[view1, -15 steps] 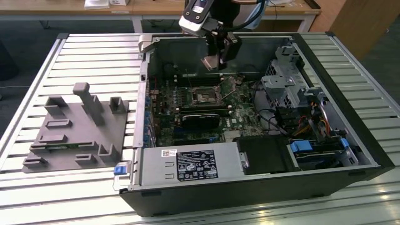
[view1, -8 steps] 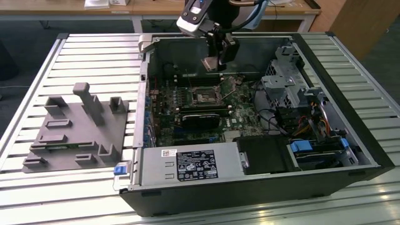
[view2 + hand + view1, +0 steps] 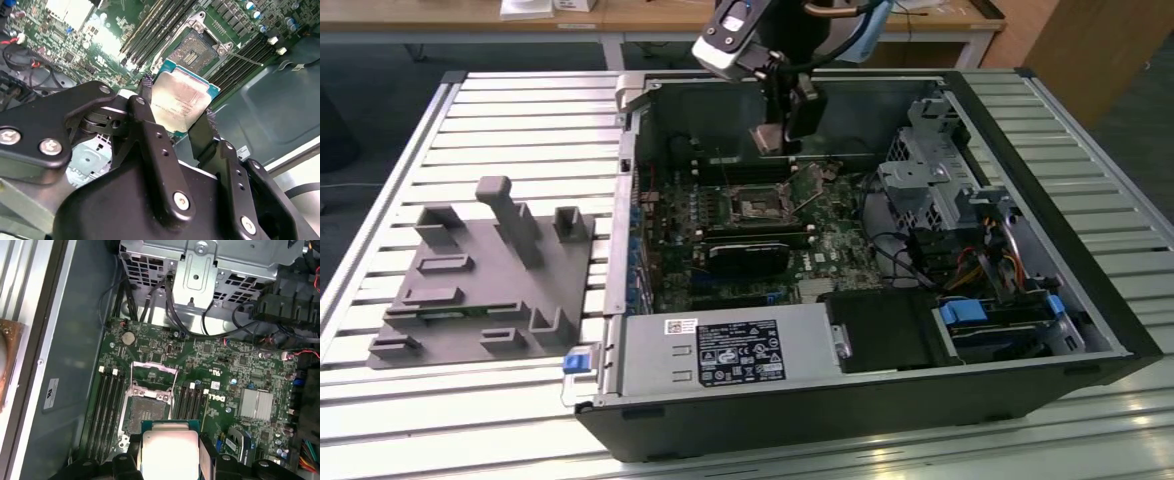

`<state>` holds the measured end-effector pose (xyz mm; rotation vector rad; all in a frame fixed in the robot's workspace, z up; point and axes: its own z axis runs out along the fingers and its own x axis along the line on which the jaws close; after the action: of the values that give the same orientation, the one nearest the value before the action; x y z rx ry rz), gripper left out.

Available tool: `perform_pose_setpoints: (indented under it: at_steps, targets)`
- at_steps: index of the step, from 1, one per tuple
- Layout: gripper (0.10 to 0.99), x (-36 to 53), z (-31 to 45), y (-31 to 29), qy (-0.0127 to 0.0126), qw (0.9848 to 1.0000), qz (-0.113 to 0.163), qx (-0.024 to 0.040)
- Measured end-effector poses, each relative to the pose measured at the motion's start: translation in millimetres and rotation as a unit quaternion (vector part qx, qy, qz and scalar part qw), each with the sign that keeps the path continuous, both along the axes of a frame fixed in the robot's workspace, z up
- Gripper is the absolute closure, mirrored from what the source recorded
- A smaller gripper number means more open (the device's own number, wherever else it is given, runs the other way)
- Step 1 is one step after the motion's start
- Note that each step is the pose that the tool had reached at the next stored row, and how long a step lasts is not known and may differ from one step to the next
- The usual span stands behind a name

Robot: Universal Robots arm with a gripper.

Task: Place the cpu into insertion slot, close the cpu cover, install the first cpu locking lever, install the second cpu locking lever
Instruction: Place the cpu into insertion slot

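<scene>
one cpu point(image 3: 184, 95) in tool point(image 3: 177, 100), one insertion slot point(image 3: 197, 50)

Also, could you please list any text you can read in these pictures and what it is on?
Power supply label: print too small to read.
White sticker on the case wall: blurred.
Top of the cpu: faint print, unreadable.
Motherboard markings: a DELL logo, the rest too small to quote reliably.
</scene>
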<state>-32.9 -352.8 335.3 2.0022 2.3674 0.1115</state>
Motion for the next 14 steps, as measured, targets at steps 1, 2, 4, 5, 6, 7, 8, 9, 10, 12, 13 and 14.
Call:
perform_pose_setpoints:
  at_steps: [1,2,4,5,6,7,8,9,10,12,13,14]
  targets:
    - [0.545,0.0,-0.4,0.0,0.0002,1.0,-0.001,-0.0002]
    - [0.545,0.0,-0.8,0.0,0.0002,1.0,-0.002,-0.0003]
    - [0.545,0.0,-1.4,0.0,0.0001,1.0,-0.002,-0.0003]
    - [0.545,0.0,-2.0,0.0,0.0001,1.0,-0.003,-0.0003]
    - [0.545,0.0,-2.8,0.0,0.0,1.0,-0.003,-0.0003]
    - [0.545,-0.2,-4.0,0.0,0.0001,1.0,-0.007,-0.0003]
    - [0.545,-0.3,-4.9,0.1,0.0001,0.9999,-0.014,-0.0004]
    - [0.545,-0.3,-5.9,0.1,0.0001,0.9997,-0.023,-0.0003]
    - [0.545,-0.3,-6.9,0.1,0.0001,0.9995,-0.031,-0.0003]
    - [0.545,-0.3,-9.3,0.3,0.0001,0.9989,-0.047,-0.0003]
    - [0.545,-0.4,-10.6,0.9,0.0002,0.9987,-0.051,-0.0004]
    - [0.545,-0.4,-11.8,1.6,0.0001,0.9986,-0.053,-0.0003]
